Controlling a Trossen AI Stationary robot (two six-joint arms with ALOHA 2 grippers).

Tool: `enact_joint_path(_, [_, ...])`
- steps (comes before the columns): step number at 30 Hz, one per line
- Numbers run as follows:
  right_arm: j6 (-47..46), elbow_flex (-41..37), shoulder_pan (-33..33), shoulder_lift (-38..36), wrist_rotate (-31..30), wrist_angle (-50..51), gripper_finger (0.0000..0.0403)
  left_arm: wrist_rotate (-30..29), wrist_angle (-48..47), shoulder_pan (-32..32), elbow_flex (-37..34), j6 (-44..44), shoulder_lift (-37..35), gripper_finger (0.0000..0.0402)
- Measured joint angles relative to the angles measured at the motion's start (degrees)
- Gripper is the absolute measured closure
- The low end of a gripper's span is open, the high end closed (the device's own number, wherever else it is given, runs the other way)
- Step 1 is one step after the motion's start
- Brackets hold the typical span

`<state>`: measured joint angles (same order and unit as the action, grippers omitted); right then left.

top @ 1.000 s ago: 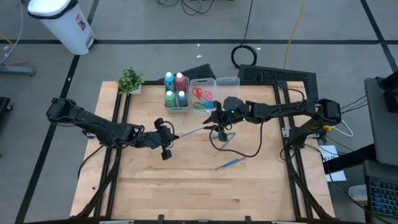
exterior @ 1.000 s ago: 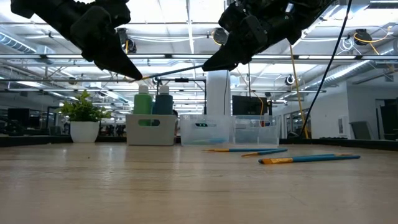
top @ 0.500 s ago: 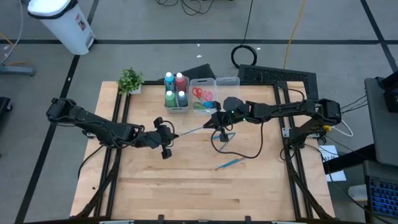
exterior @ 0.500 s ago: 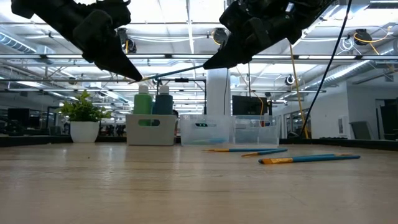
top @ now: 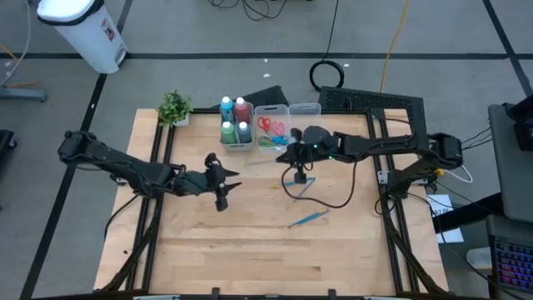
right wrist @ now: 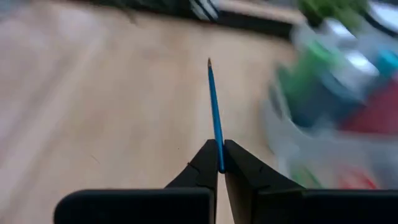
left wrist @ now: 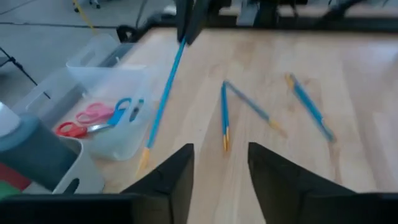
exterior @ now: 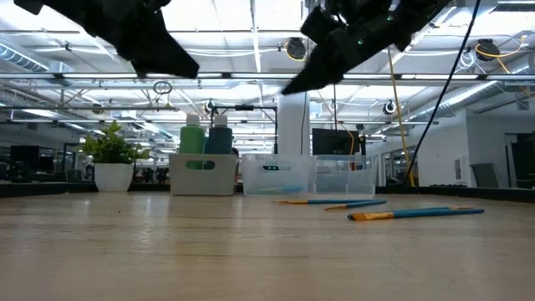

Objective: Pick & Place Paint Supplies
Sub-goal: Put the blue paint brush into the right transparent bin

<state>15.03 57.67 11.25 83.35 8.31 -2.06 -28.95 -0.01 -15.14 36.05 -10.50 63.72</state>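
Note:
A thin blue paint brush hangs in the air above the table's middle, with my right gripper shut on it. In the high view that gripper stands just in front of the bins. My left gripper is open and holds nothing; it hovers left of centre and looks toward the brush. More brushes lie flat on the table. A white bin holds several paint bottles, and a clear bin holds scissors. My right gripper pinches the brush's blue shaft between its two fingertips, near one end. The fingers lie along the brush, which sticks straight out past them. Its orange-tipped free end is in the air, and the whole brush is clear of the table.
A small potted plant stands at the far left beside the bottle bin. A third clear bin sits right of the scissors bin. One blue brush lies nearer the front edge. A black cable loops across the table under the right arm.
My left gripper has opened, let go of the brush and risen a little. The brush, earlier spanning both grippers, now stays with my right gripper alone, which has carried it slightly toward the bins.

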Motion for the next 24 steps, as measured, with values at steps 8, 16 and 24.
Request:
enact_joint_path(8, [-4.02, -0.04, 0.0, -8.93, -25.83, 12.65, 0.04, 0.85, 0.1, 0.0, 0.0, -2.08, -3.1, 0.0203])
enact_joint_path(16, [-13.51, 0.0, 3.69, -13.52, -38.52, 22.6, 0.04, 0.76, 0.06, 0.15, 0.0, -1.82, -2.98, 0.0199])
enact_joint_path(24, [-18.91, -4.8, 11.18, -12.59, -37.7, 22.24, 0.04, 0.5, 0.17, 0.17, 0.0, -1.8, -2.97, 0.0199])
